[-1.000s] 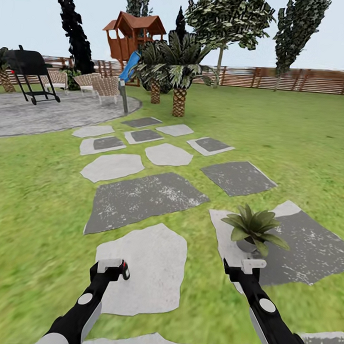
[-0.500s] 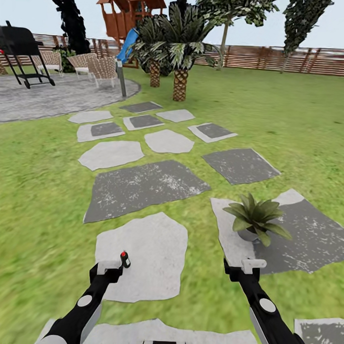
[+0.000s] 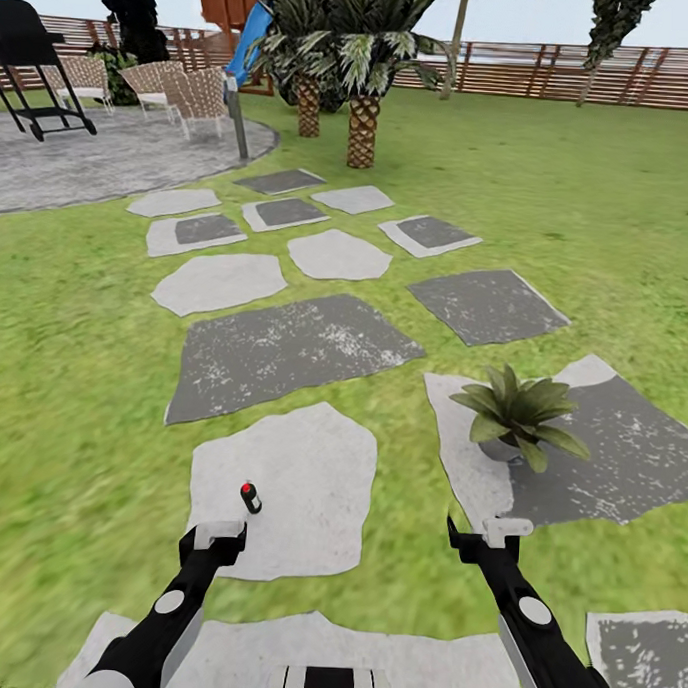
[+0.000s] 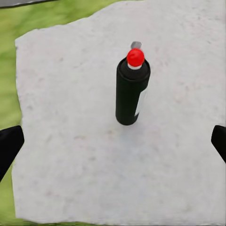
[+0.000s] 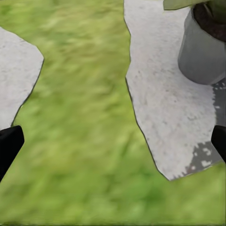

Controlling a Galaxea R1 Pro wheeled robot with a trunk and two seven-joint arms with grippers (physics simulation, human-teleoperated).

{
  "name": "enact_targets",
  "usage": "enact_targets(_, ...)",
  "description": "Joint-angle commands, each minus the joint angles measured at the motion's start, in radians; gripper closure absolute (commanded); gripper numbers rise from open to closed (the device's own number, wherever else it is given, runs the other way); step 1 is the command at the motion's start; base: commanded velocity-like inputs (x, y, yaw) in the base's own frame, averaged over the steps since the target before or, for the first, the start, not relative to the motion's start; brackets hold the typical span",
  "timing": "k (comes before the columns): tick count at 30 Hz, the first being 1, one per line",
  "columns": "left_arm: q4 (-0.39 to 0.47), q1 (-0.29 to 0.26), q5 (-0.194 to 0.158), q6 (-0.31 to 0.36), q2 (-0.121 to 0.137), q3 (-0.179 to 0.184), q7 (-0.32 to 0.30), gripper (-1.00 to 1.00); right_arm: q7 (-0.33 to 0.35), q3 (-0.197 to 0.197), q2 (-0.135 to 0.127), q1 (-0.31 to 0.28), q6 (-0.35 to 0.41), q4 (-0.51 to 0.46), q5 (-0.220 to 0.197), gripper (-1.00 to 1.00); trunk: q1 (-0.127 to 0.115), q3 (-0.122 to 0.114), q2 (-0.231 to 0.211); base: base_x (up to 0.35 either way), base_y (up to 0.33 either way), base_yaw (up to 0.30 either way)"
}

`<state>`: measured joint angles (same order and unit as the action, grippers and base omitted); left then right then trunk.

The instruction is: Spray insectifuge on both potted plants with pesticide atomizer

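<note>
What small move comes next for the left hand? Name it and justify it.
Probably lower the left hand forward around the atomizer and close. The black can with the red cap stands upright on the pale stepping stone just ahead, untouched, centred between the open fingers in the left wrist view.

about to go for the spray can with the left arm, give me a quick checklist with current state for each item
1. Pesticide atomizer upright on the pale stepping stone: ok.
2. Left end effector open and empty, fingertips at both edges of the left wrist view: ok.
3. Atomizer lies between the fingers' lines in the wrist view: ok, roughly centred.
4. Left end effector close enough to close: not ok, atomizer still ahead of it.
5. Right end effector open and empty: ok.
6. Potted plant clear of the left arm's path: ok, it stands on the right-hand stone.
</note>
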<state>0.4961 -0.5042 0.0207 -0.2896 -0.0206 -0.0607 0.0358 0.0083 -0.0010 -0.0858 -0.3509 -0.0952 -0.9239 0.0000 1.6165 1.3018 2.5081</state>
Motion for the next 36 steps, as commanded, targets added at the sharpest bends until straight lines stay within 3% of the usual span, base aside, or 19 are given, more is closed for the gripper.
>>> enact_targets(1,-0.001,0.000,0.002,-0.003,-0.001,-0.004,0.000,-1.00,0.001,0.000,0.000,0.000,-0.003,0.000,0.000,-1.00,0.000,0.006,0.001,0.000,0.000,0.000)
enact_targets(36,-0.001,0.000,0.002,-0.003,-0.002,-0.005,0.000,-1.00,0.002,0.003,0.000,0.000,-0.004,0.002,0.002,-1.00,0.016,0.148,0.009,0.000,0.000,-0.006)
